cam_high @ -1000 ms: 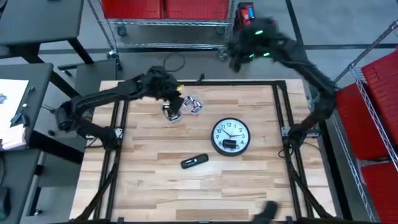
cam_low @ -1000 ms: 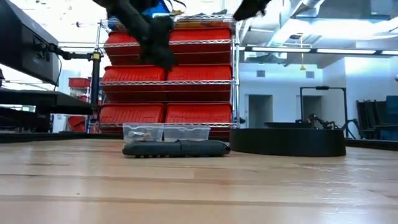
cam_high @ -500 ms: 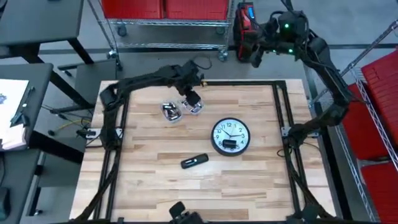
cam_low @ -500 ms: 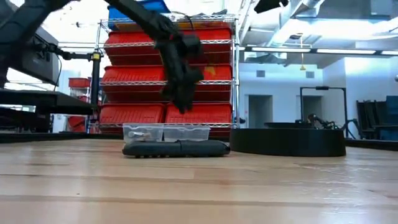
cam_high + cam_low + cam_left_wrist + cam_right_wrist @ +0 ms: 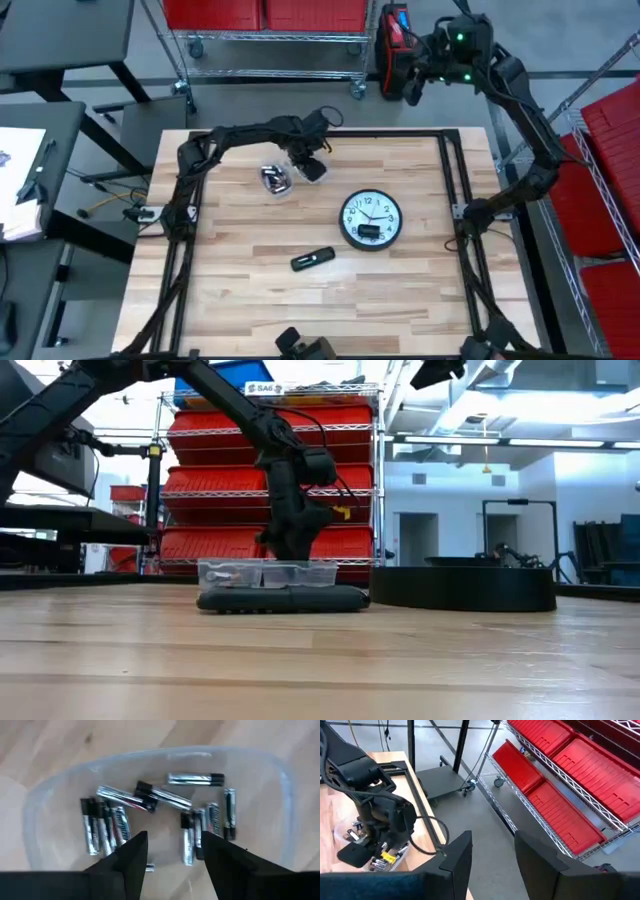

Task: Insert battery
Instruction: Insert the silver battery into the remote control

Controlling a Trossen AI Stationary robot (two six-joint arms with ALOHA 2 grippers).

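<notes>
Partly, left gripper [image 5: 172,852] fingers hide batteries [image 5: 150,800].

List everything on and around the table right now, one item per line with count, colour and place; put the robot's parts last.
Battery tubs: two, clear plastic, side by side at the far left-centre of the table.
AA batteries: about ten, silver and black, loose in the tub under the left gripper.
Wall clock: one, black rim with white face, lying flat right of centre.
Remote control: one, black, near the table's middle, nearer than the clock.
Table: one, light wood with a black frame.
Storage bins: several, red, on a wire shelf behind the table.
Left gripper: one, dark, jaws open just above the batteries.
Right gripper: one, dark, jaws open, raised beyond the table's far right corner.
</notes>
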